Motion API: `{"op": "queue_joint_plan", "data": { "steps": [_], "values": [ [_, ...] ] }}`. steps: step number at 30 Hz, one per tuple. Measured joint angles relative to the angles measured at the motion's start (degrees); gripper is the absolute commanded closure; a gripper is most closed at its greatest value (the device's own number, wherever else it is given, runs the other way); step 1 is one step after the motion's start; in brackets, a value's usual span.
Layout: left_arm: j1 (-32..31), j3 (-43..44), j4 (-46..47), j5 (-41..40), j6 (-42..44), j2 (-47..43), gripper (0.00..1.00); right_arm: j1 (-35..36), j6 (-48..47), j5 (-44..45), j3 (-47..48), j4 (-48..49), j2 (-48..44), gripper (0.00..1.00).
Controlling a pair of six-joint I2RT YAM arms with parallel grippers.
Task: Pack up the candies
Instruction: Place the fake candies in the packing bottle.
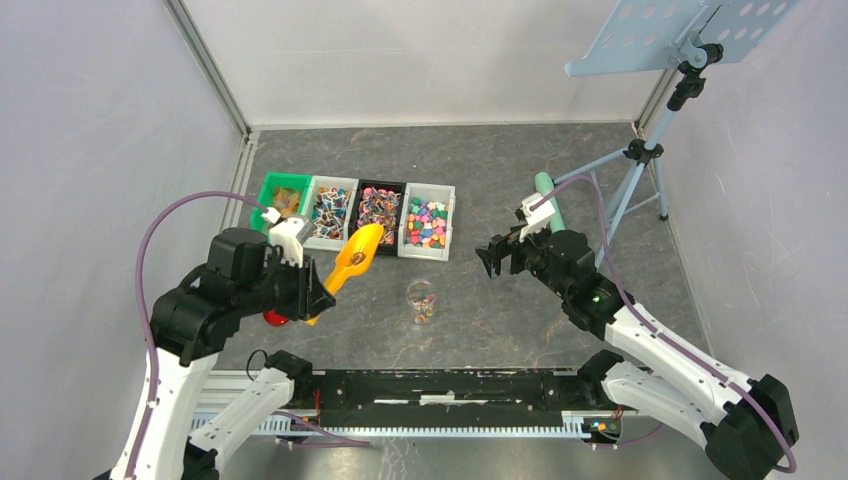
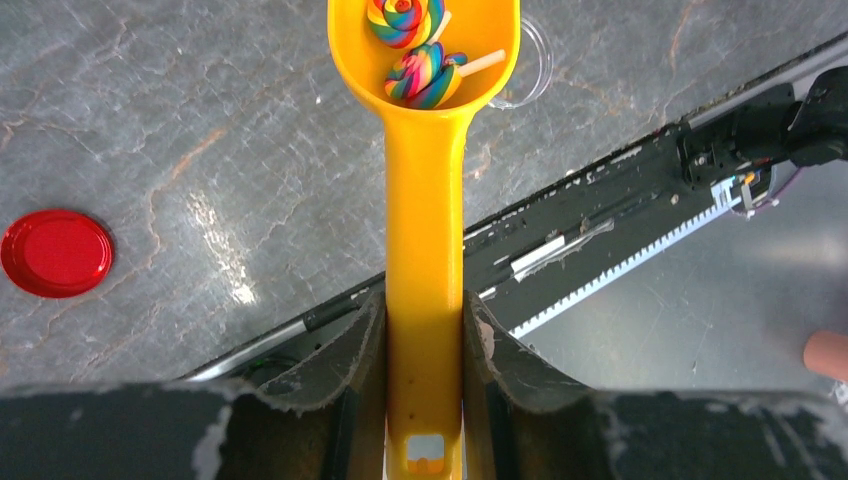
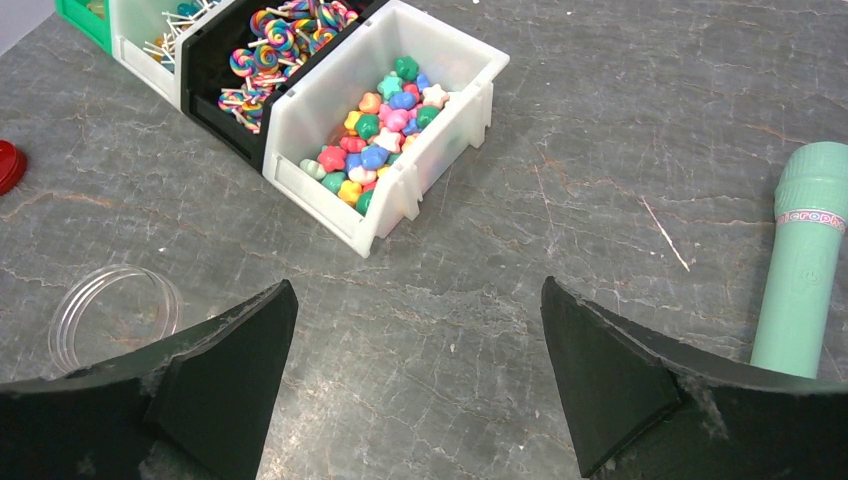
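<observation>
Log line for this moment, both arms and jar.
left gripper: shut on scoop | scoop: two swirl lollipops in bowl | right gripper: open, empty | jar: upright, uncapped | red lid: on table

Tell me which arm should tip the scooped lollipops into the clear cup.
Left. The left gripper grips the scoop, loaded with lollipops, near the cup. The right gripper is open and empty.

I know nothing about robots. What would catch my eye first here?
Brightest is the yellow scoop, clamped in the left arm's fingers and carrying rainbow lollipops above the grey table. Behind it a row of bins holds colourful candies, while the right arm's fingers stand wide open and empty.
</observation>
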Motion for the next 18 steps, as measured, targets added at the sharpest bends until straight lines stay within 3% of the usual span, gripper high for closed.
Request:
{"op": "queue_joint_plan", "data": {
  "steps": [18],
  "values": [
    [-5.7,1.4,-0.9,-3.6,0.7,5.2,0.98,0.0,-0.4,0.0,-2.8,-0.1,-1.3,0.02]
  ]
}}
